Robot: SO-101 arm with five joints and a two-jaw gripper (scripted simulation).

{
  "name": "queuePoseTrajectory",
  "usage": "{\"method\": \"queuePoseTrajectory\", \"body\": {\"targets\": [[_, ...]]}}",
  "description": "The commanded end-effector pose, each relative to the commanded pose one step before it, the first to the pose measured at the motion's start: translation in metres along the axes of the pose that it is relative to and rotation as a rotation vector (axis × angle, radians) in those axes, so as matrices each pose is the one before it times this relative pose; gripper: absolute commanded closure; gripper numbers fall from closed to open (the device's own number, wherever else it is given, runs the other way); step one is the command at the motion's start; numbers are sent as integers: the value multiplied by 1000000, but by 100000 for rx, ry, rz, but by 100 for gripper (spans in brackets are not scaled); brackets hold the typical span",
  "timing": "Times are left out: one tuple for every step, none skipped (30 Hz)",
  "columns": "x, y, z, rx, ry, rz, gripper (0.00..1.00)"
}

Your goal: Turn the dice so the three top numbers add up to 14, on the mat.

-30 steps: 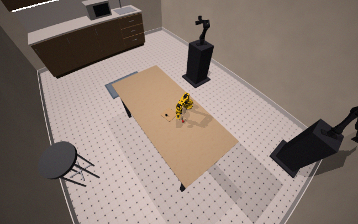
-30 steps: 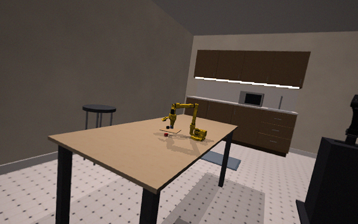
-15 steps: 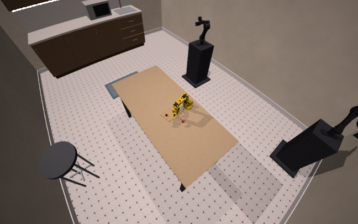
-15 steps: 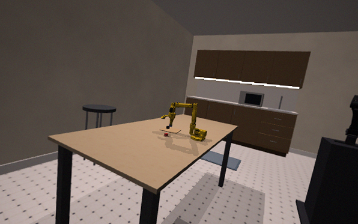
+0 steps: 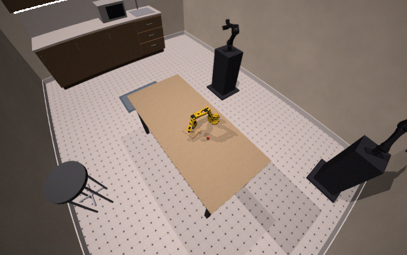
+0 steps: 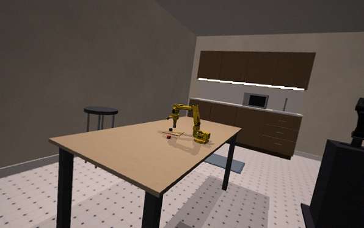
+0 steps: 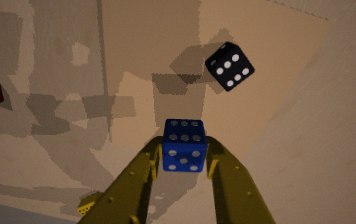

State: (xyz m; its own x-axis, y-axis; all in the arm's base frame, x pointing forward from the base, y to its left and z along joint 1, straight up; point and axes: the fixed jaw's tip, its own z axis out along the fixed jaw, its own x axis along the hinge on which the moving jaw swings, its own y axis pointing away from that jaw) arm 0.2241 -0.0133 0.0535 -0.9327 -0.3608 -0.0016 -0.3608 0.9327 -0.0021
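Note:
My gripper (image 7: 184, 156) (image 6: 174, 126) is shut on the blue die (image 7: 184, 145), above the mat (image 7: 280, 65) (image 5: 192, 135) (image 6: 179, 134). In the wrist view the blue die shows a six on its far face and a five on its nearer face. The black die (image 7: 230, 66) (image 6: 171, 129) rests on the mat, ahead and to the right of the blue die in the wrist view, with a six on top. The red die (image 5: 208, 138) (image 6: 168, 136) lies on the table off the mat; only its edge shows in the wrist view, so its number cannot be read.
The wooden table (image 5: 188, 163) (image 6: 119, 149) carries the arm, whose yellow base (image 5: 214, 119) (image 6: 201, 139) stands near one long edge. The arm's shadows fall over the mat and the table beside the red die.

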Motion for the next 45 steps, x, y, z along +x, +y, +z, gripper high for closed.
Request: {"method": "queuePoseTrajectory", "body": {"targets": [[-6093,-9474,-9507,2169,-4536,3097,100],[5,-40,7,0,0,16,100],[0,0,0,0,0,0,100],[0,0,0,0,0,0,100],[2,-6,3,0,2,0,100],[0,0,0,0,0,0,100],[0,0,0,0,0,0,100],[0,0,0,0,0,0,100],[0,0,0,0,0,0,100],[0,0,0,0,0,0,100],[0,0,0,0,0,0,100],[0,0,0,0,0,0,100],[0,0,0,0,0,0,100],[0,0,0,0,0,0,100],[0,0,0,0,0,0,100],[0,0,0,0,0,0,100],[0,0,0,0,0,0,100],[0,0,0,0,0,0,100],[0,0,0,0,0,0,100],[0,0,0,0,0,0,100],[0,0,0,0,0,0,100],[128,-5413,1929,-323,907,3414,100],[0,0,0,0,0,0,100],[0,0,0,0,0,0,100],[0,0,0,0,0,0,100],[0,0,0,0,0,0,100],[0,0,0,0,0,0,100],[0,0,0,0,0,0,100],[0,0,0,0,0,0,100],[0,0,0,0,0,0,100],[0,0,0,0,0,0,100],[0,0,0,0,0,0,100],[0,0,0,0,0,0,100],[0,0,0,0,0,0,100],[0,0,0,0,0,0,100],[0,0,0,0,0,0,100],[0,0,0,0,0,0,100],[0,0,0,0,0,0,100],[-2,2,13,0,2,0,100],[-2,2,102,0,0,0,100],[-3,-8,228,0,0,0,100],[-9,-4,385,0,0,0,100],[-10,-2,529,0,0,0,100],[-11,-5,649,0,0,0,100],[-8,-4,721,0,0,0,100]]}}
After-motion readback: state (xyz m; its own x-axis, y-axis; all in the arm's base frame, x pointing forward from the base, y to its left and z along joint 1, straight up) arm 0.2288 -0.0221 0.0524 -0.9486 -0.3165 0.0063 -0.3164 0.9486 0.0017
